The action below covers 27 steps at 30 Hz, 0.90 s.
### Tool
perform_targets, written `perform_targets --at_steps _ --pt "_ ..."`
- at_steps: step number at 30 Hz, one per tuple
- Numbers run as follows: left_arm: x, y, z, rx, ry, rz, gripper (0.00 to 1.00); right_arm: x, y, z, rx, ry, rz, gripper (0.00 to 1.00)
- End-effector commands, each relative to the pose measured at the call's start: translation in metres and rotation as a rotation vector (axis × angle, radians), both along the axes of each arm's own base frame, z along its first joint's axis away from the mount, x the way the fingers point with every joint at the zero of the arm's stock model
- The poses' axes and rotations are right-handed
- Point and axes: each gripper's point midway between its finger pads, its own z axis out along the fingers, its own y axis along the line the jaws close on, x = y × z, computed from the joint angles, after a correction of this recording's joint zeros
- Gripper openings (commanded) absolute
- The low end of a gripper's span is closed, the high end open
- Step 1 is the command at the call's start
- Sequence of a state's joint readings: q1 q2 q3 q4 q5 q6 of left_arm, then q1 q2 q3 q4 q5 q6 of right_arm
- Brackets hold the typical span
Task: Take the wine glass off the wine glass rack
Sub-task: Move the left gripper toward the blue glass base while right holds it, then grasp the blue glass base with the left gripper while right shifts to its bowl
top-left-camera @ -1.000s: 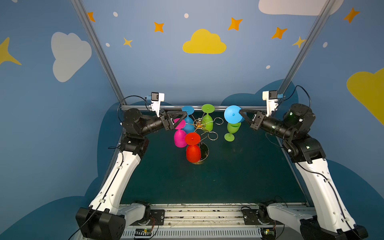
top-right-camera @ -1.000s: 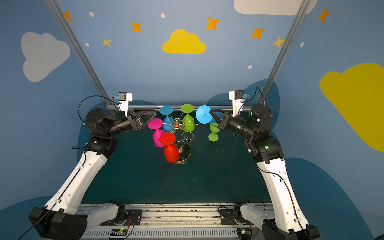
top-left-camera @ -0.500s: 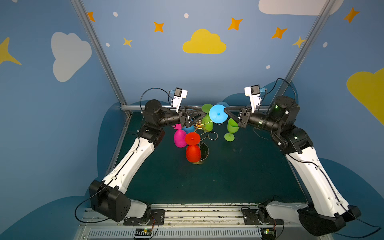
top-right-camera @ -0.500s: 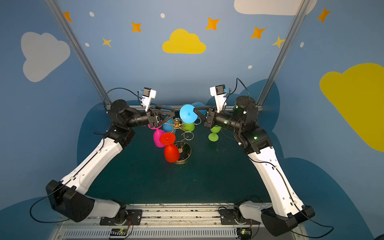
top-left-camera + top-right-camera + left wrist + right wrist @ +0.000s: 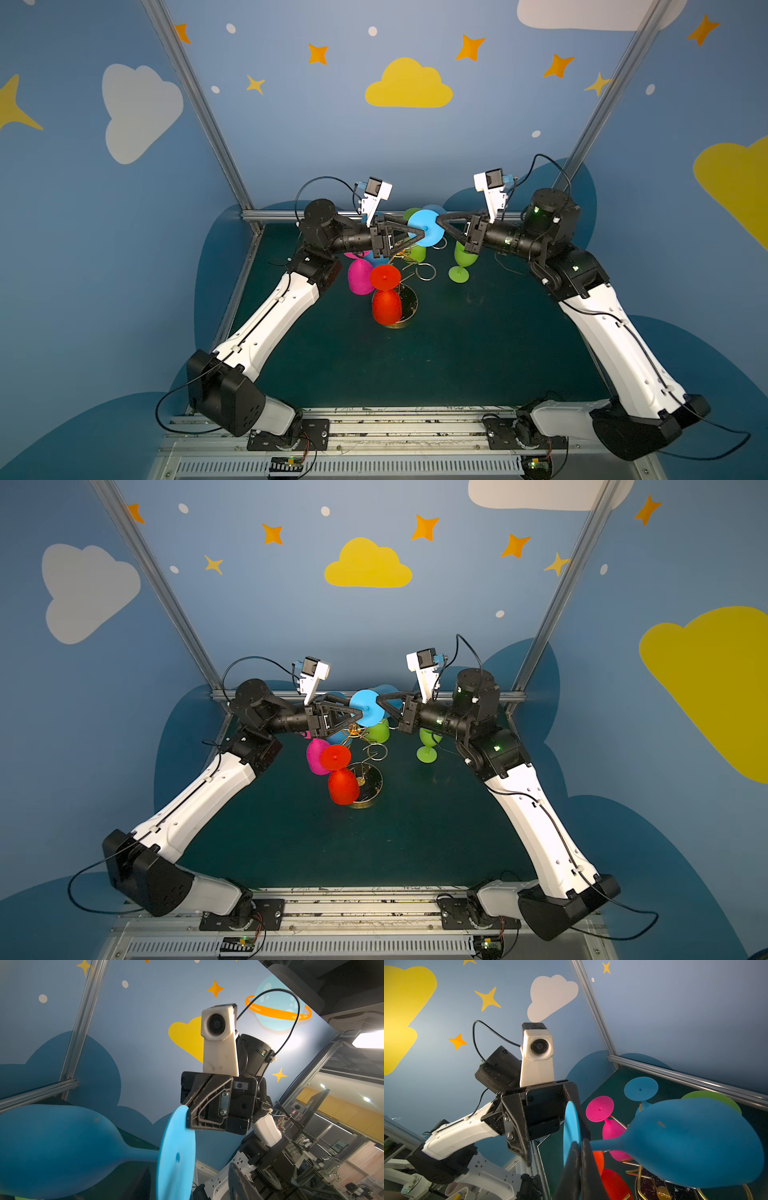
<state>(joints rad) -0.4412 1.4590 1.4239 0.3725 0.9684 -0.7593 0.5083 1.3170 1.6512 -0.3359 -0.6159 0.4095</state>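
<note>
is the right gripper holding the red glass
No, the right gripper is shut on the foot of the blue glass.

Soft, even light; top views sharp.
We see a ceiling lamp (image 5: 368, 1040) glaring white in the left wrist view; the blue glass (image 5: 52, 1147) near that lens looks soft.

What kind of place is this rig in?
Probably a robot data-collection booth inside a lab or office: aluminium frame posts carrying cartoon-sky wall panels, a slotted mounting rail along the front, and a ceiling light beyond in the left wrist view.
</note>
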Motion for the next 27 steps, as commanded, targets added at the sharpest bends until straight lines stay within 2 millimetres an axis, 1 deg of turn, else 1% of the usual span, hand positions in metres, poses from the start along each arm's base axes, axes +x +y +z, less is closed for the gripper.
perform_targets --at_steps 1,5,10,11,14,16,17,20,22,27 --pt "-0.005 -0.001 0.009 -0.013 -0.034 -0.020 0.50 -0.004 0.000 0.021 0.027 -0.075 0.006 0.00" --pt "-0.007 -0.001 0.014 -0.026 -0.031 -0.028 0.27 -0.005 0.001 0.021 0.026 -0.075 0.008 0.00" --pt "-0.008 0.000 0.021 -0.046 -0.014 -0.029 0.05 -0.006 -0.002 0.020 0.016 -0.081 -0.008 0.00" --pt "-0.008 0.001 0.023 -0.050 -0.008 -0.027 0.03 -0.006 -0.004 0.020 0.010 -0.086 -0.018 0.08" --pt "-0.002 0.001 0.027 -0.056 0.043 -0.014 0.03 -0.009 -0.014 0.018 -0.018 -0.117 -0.061 0.42" --pt "0.006 0.003 0.029 -0.058 0.112 0.002 0.03 -0.011 -0.025 0.017 -0.038 -0.150 -0.111 0.58" --pt "0.010 0.004 0.031 -0.063 0.148 0.005 0.03 -0.012 -0.032 0.015 -0.050 -0.168 -0.143 0.64" --pt "0.017 0.007 0.036 -0.092 0.231 -0.009 0.03 -0.011 -0.050 0.009 -0.076 -0.248 -0.240 0.74" --pt "0.016 0.009 0.042 -0.114 0.249 -0.028 0.03 -0.011 -0.058 0.003 -0.100 -0.310 -0.278 0.77" --pt "0.010 0.011 0.048 -0.124 0.271 -0.045 0.03 -0.007 -0.058 -0.007 -0.179 -0.484 -0.286 0.83"
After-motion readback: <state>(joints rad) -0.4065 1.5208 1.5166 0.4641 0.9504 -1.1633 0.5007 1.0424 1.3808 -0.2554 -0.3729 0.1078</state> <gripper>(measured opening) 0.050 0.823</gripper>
